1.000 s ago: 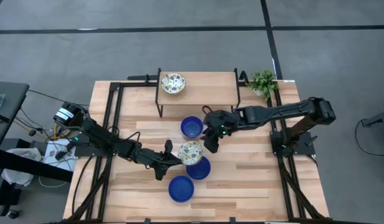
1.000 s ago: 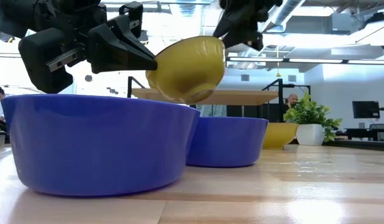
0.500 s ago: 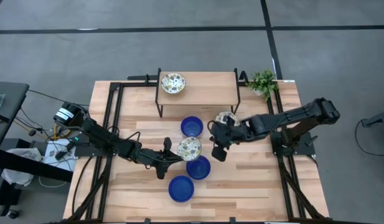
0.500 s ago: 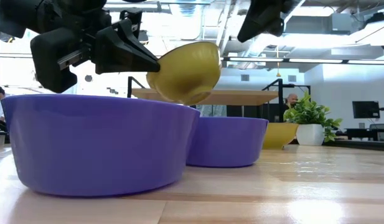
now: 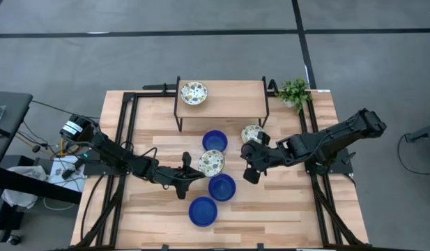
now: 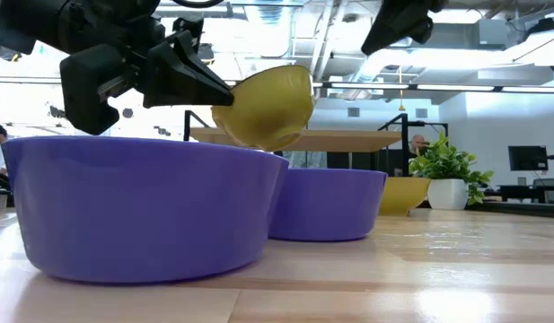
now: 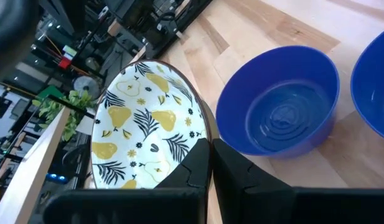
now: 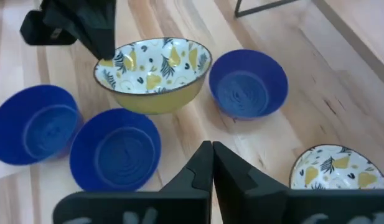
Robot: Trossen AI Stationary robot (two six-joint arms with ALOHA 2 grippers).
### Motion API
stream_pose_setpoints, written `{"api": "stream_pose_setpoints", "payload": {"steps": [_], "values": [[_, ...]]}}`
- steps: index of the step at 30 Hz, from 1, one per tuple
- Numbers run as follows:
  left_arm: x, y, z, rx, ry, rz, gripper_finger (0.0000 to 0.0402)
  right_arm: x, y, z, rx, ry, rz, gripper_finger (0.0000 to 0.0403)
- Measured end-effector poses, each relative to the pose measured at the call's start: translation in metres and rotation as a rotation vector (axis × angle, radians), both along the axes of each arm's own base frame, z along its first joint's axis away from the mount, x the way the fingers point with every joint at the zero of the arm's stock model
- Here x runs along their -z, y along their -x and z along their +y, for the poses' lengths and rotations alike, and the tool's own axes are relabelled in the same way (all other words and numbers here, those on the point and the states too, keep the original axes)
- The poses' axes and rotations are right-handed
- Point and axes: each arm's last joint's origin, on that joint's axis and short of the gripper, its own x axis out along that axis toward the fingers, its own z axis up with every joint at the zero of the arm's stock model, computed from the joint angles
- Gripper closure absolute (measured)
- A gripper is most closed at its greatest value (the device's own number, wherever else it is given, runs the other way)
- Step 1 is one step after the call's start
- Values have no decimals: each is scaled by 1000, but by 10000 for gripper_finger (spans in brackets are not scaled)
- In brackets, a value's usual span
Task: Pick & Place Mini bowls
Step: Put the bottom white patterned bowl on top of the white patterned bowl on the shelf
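My left gripper (image 5: 195,171) is shut on a cream mini bowl with a leaf-and-pear pattern (image 5: 211,162), held above the table's middle; the low view shows this bowl (image 6: 263,108) in the air. Three blue mini bowls (image 5: 215,141) (image 5: 221,187) (image 5: 203,211) stand on the table around it. A second patterned bowl (image 5: 253,133) stands on the table, and a third (image 5: 194,93) on a raised wooden shelf (image 5: 228,90). My right gripper (image 5: 249,173) is shut and holds nothing, to the right of the held bowl. My left gripper pinches the patterned bowl's rim (image 7: 201,140) on the side nearest the arm, one finger (image 7: 190,171) inside the bowl and one outside. The fingers come roughly level from the table's left. The bowl is lifted clear and tilted, its far side higher.
A small potted plant (image 5: 295,91) stands at the far right corner beside the shelf. Black frame rails run along the table's left (image 5: 124,139) and right edges. Bare wood lies to the right of the blue bowls, near the front edge.
My right gripper has drawn back from the patterned bowl toward the table's right edge, and its fingers have shut. That uncovered the patterned bowl standing on the table behind it. My left gripper has carried its bowl a little toward the far edge, still tilted and clear of the table.
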Motion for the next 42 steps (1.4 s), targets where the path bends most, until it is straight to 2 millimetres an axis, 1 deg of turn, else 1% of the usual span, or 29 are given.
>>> {"api": "stream_pose_setpoints", "payload": {"steps": [6,10,13,17,20,23,27,29,31,34,36,40,42], "values": [[-2,-1,1,-44,7,-9,392,11,20,-5,23,-18,-73,403],[-14,-6,-1,-50,31,-44,392,19,30,-5,13,-41,-145,403],[-29,-9,-2,-65,28,-53,392,28,36,-5,9,-48,-183,403],[-52,-11,4,-130,4,-31,392,44,42,-4,6,-53,-204,403],[-77,-9,13,-181,10,-58,392,54,44,-2,-2,-57,-212,403],[-105,-4,26,-228,27,-100,392,61,44,-1,-3,-59,-225,403],[-139,6,48,-320,51,-168,392,70,45,-2,1,-62,-242,403],[-153,11,60,-369,34,-190,392,70,46,-2,8,-54,-242,403],[-162,13,73,-425,13,-205,392,70,45,-3,17,-46,-248,403],[-170,13,92,-502,-35,-213,392,70,45,-3,21,-33,-254,403],[-172,13,105,-559,-56,-213,393,69,45,-3,32,-24,-261,403],[-163,9,134,-663,-85,-136,393,69,45,-4,49,-6,-268,403],[-156,7,148,-693,-67,-99,393,69,45,-4,46,2,-266,403]]}}
